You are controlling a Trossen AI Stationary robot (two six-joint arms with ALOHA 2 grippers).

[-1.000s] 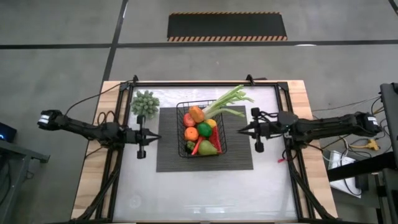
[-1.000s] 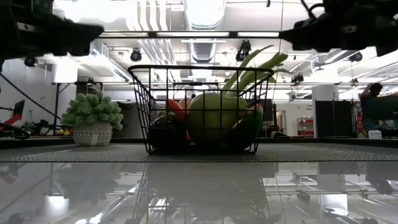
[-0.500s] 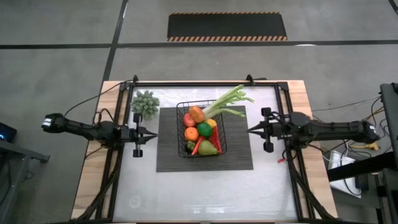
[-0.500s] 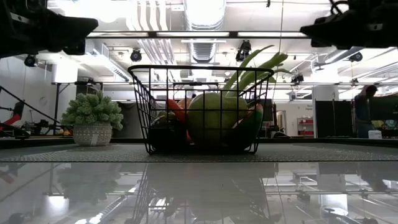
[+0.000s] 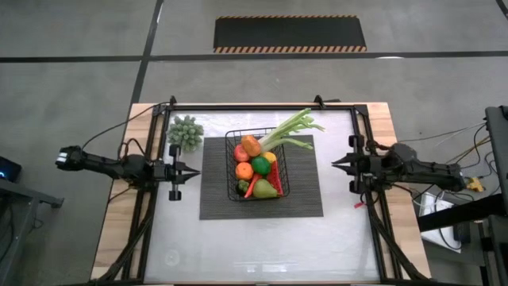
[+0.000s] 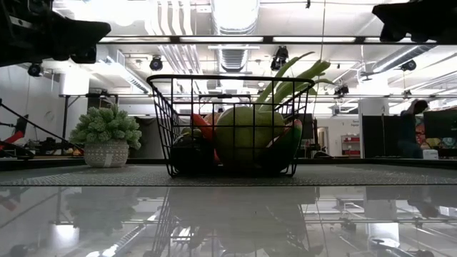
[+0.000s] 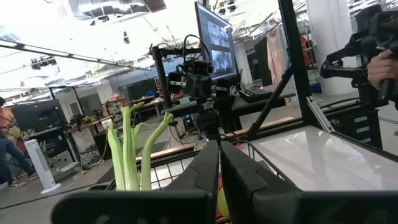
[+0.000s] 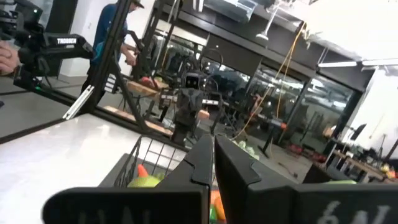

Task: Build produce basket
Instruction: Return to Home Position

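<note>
Stiff wire basket [image 5: 228, 163] holding light toy produce [image 5: 260, 165]; likely best lifted by its rim. Left fingers [image 7: 206, 169] and right fingers [image 8: 203, 157] clenched, empty.

A robotics lab: exposed ceiling ducts [image 6: 232, 53], a big monitor [image 7: 214, 34], another robot arm [image 8: 62, 42], bare concrete floor [image 5: 71, 32]

The dark two-finger right gripper [image 5: 335, 162] has drawn back toward 3 o'clock. One second ago its closed tips were over the flat dark ribbed mat [image 5: 305, 195], near the black wire-mesh basket [image 5: 228, 171]. Now they are past the mat's edge, near the table's 3 o'clock rail. The dark left gripper [image 5: 196, 171] has barely moved. In the low view, a person [image 6: 409, 128] in the room behind has stepped toward 9 o'clock.
</note>
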